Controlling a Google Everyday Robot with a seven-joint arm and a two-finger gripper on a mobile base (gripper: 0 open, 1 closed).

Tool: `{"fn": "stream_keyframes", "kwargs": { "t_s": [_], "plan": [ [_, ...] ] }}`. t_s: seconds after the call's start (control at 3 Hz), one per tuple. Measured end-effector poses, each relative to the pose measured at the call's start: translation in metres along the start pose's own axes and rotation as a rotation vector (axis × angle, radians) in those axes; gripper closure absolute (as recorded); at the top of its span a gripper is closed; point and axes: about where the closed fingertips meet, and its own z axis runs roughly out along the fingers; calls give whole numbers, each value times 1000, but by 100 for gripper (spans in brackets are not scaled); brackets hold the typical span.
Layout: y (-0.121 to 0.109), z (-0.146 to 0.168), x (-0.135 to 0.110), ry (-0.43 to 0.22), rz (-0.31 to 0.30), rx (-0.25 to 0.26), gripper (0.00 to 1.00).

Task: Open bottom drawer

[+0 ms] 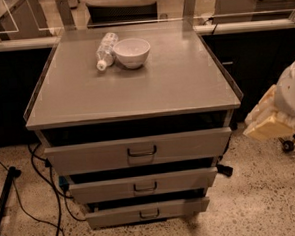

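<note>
The grey metal cabinet (pixel 136 90) has three drawers. The bottom drawer (pixel 108 216) is the lowest and shortest front, close to the floor, with a small dark wire handle (pixel 149 214) at its centre. Dark gaps show above all three drawer fronts. My gripper (pixel 268 122), cream-coloured on a white arm, hangs at the right edge of the view. It is beside the cabinet's right side at about the height of the top drawer, well above and to the right of the bottom drawer, touching nothing.
A white bowl (pixel 132 52) and a lying plastic bottle (pixel 105 50) rest on the cabinet top. Black cables (pixel 52 196) run over the speckled floor at the left. A dark knob (pixel 224 170) sticks out at the cabinet's right side. A wheeled stand (pixel 289 144) is behind my arm.
</note>
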Motion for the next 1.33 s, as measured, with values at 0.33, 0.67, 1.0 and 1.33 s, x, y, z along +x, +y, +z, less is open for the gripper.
{"fn": "stream_keyframes", "kwargs": {
  "t_s": [0.33, 0.67, 1.0, 1.33],
  "plan": [
    [30, 45, 11, -87, 80, -37, 89],
    [38, 66, 19, -100, 117, -41, 87],
    [37, 52, 15, -87, 95, -6, 62],
    [38, 59, 24, -26, 25, 48, 39]
  ]
}}
